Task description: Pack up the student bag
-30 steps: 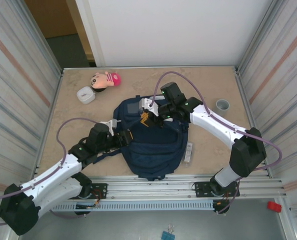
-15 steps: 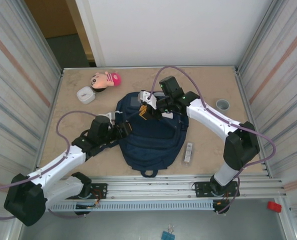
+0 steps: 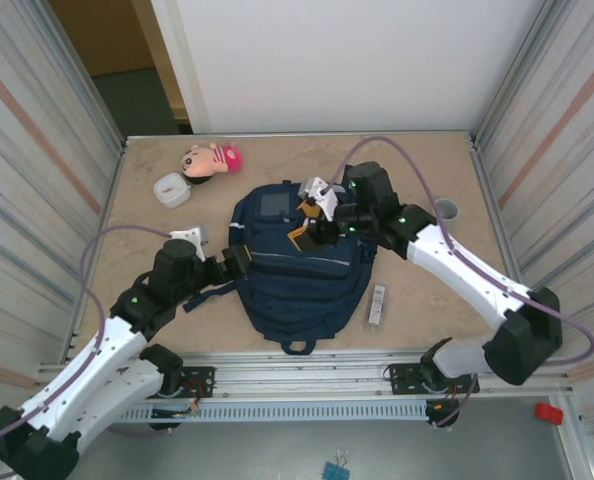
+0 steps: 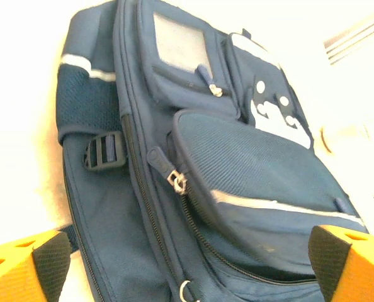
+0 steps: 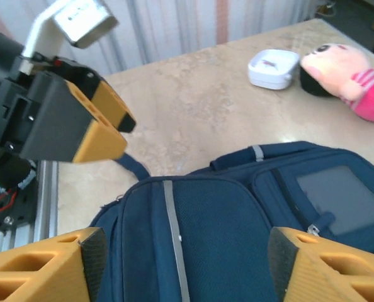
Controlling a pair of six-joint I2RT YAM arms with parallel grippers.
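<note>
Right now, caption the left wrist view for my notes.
Left jaws wide open, framing the navy bag and its striped pocket.

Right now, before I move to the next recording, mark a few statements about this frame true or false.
1. The student bag lies on the table with its front pocket facing up. True.
2. The plush doll is packed inside the bag. False: it lies on the table beyond the bag, beside a small white container.
3. The left gripper and the right gripper are both open and hold nothing. True.
4. The grey round item sits on the robot's left of the bag. False: it sits on the right, apart from the bag.
</note>
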